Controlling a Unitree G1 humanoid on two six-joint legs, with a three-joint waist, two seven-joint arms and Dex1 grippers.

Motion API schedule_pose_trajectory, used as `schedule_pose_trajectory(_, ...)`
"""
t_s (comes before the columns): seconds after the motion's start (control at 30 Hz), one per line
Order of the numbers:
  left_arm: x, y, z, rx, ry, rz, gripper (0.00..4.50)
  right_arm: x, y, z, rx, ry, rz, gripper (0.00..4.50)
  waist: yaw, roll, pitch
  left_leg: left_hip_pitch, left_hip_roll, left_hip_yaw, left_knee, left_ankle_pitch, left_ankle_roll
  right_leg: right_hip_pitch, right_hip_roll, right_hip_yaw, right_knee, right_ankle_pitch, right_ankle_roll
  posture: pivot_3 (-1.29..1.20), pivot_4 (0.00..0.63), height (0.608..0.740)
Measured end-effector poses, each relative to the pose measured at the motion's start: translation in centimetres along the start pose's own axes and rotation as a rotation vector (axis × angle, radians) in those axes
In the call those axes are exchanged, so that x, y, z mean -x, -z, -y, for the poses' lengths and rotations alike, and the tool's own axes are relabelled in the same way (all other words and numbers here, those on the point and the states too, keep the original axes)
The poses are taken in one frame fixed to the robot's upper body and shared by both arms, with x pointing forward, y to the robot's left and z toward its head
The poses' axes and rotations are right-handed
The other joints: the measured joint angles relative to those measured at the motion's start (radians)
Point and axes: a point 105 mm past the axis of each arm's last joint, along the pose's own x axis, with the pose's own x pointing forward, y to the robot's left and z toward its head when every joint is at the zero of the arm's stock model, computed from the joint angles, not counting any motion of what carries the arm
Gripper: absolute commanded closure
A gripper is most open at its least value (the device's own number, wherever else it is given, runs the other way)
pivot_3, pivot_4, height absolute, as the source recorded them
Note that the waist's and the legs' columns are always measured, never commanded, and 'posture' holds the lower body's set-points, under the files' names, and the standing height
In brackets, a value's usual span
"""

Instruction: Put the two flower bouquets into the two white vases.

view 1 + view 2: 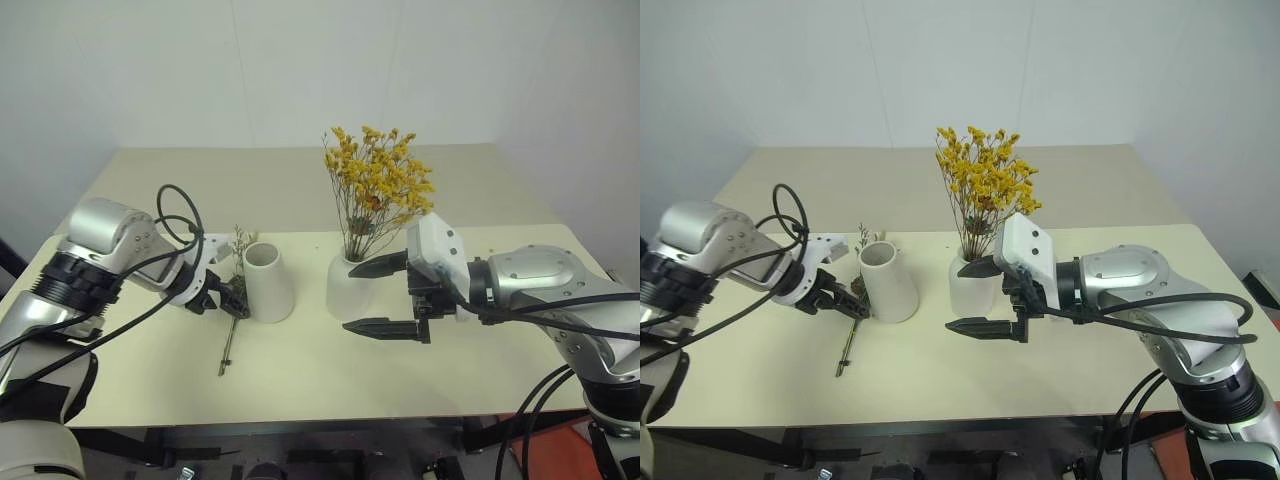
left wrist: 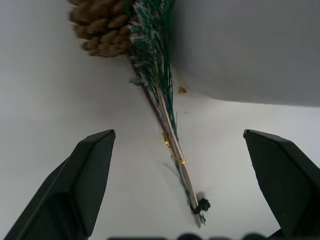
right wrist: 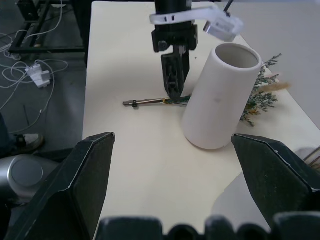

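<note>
Straddling sprig bunch point(image 1: 229, 345) stems, left tool point(image 1: 233, 298) spread wide; right tool point(image 1: 372, 297) likewise agape.

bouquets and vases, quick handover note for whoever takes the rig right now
Left claw: open, over the stems of the grey-green sprig bunch, which lies flat on the table beside the tapered vase.
Right claw: open, holding nothing, in front of the rounder vase.
Done: yellow bouquet stands in the rounder vase.
Left: grasp the sprig bunch and put it in the tapered vase.
</note>
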Motion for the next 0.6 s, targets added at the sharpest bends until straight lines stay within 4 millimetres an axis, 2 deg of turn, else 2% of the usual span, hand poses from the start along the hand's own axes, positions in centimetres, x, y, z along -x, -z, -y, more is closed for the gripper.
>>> schedule_pose_trajectory(0.13,-0.9,0.0,0.0,-0.008,-0.029,-0.035,0.0,-0.1,0.0,-0.1,-0.004,0.015,0.004,0.05,-0.003,0.0,0.0,0.0,0.0,0.0,0.0,0.0,0.0,0.0,0.0,0.0,0.0,0.0,0.0,0.0,0.15,0.74)
schedule_pose_trajectory(0.53,-1.6,-0.4,-0.2,-0.027,-0.091,-0.049,0.0,-0.5,-0.5,-0.5,-0.008,0.024,0.03,0.05,-0.001,0.0,0.0,0.003,0.0,0.0,0.0,0.0,0.0,0.003,0.0,0.0,0.0,0.0,0.0,0.0,0.15,0.74)
schedule_pose_trajectory(0.6,-1.6,-0.4,-0.2,-0.027,-0.093,-0.049,0.39,-0.5,-0.5,-0.5,-0.01,0.028,0.035,0.0,-0.001,0.0,0.0,0.003,0.0,0.0,0.0,0.0,0.0,0.003,0.0,0.0,0.001,0.0,0.0,0.0,0.15,0.74)
